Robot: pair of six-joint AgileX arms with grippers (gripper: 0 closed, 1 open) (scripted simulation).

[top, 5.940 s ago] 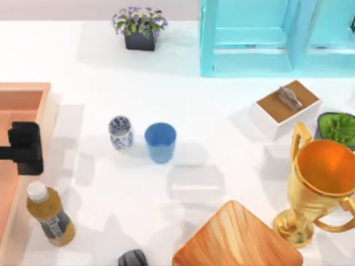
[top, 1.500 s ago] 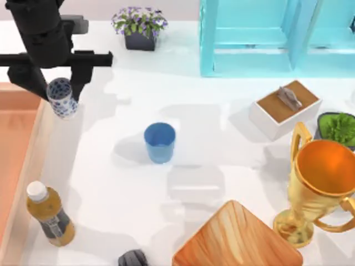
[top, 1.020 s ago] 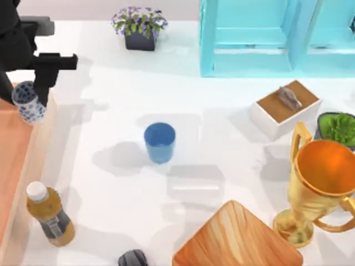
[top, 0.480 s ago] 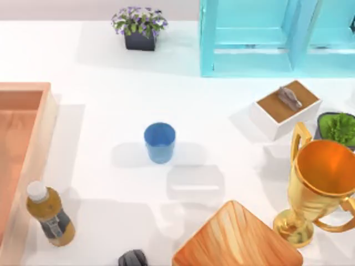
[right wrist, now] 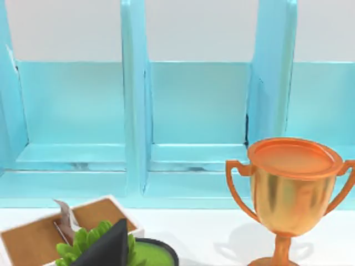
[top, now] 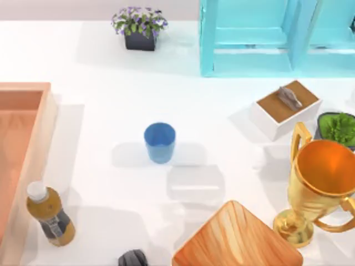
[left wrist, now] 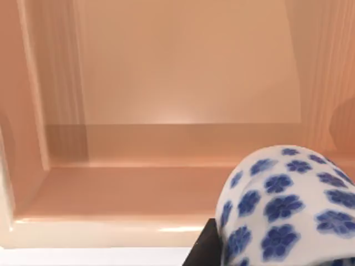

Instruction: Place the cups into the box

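The plain blue cup [top: 160, 142] stands upright on the white table, near the middle. The large peach-orange box [top: 34, 145] lies open at the table's left edge. In the left wrist view the white cup with blue flowers [left wrist: 283, 205] sits close to the camera, above the floor of the box [left wrist: 166, 72]. My left gripper [left wrist: 277, 252] is shut on it, and one dark finger [left wrist: 204, 248] shows beside the cup. A dark part of my right gripper [right wrist: 108, 249] shows in the right wrist view, far from both cups.
A tea bottle [top: 49, 215] stands just outside the box's near right corner. A gold trophy [top: 321, 183], a small white box [top: 285, 108], a green plant [top: 338, 128] and a wooden board [top: 238, 238] fill the right. A cyan shelf [top: 266, 39] and flower pot [top: 140, 26] stand behind.
My left arm lifted the floral cup from beside the blue cup, carried it left over the box wall and left the top view. The blue cup stayed put.
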